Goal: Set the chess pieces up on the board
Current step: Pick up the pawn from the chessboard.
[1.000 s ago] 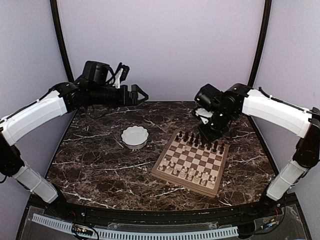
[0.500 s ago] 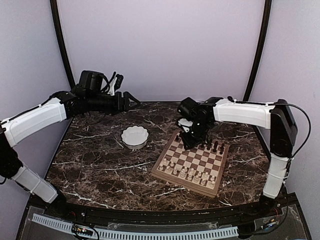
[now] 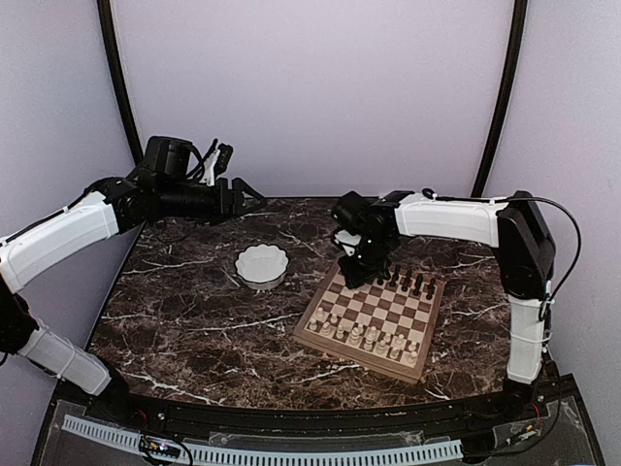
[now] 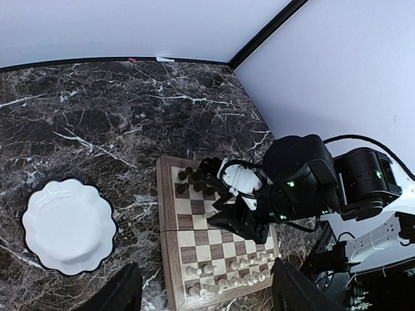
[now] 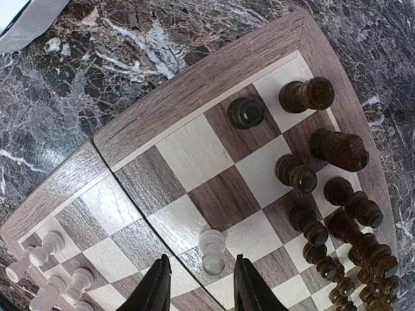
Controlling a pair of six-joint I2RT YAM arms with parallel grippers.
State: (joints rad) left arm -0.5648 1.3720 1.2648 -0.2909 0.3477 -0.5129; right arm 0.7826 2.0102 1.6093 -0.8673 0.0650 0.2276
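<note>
The board (image 3: 309, 328) lies right of centre on the marble table. Dark chess pieces (image 3: 403, 282) fill its far rows and pale ones (image 3: 364, 335) its near rows. My right gripper (image 3: 357, 277) hangs low over the board's far-left part. In the right wrist view it (image 5: 201, 260) is open, with a lone pale pawn (image 5: 212, 249) standing free on the squares between its fingertips (image 5: 162, 275) and dark pieces (image 5: 337, 194) to the right. My left gripper (image 3: 254, 197) hovers high at the back left, open and empty; from there it (image 4: 206, 272) looks down on the board (image 4: 167, 214) and that pawn (image 4: 209, 214).
A white scalloped bowl (image 3: 261, 265) sits left of the board, empty in the left wrist view (image 4: 68, 225). The board's tan rim (image 5: 194, 84) runs just beyond the right fingertips. Black frame posts and pale walls enclose the table's back and sides.
The right arm has swung left over the board's far-left squares and its jaws have widened around the pale pawn. The left arm has drawn back to the left, its jaws slightly narrower.
</note>
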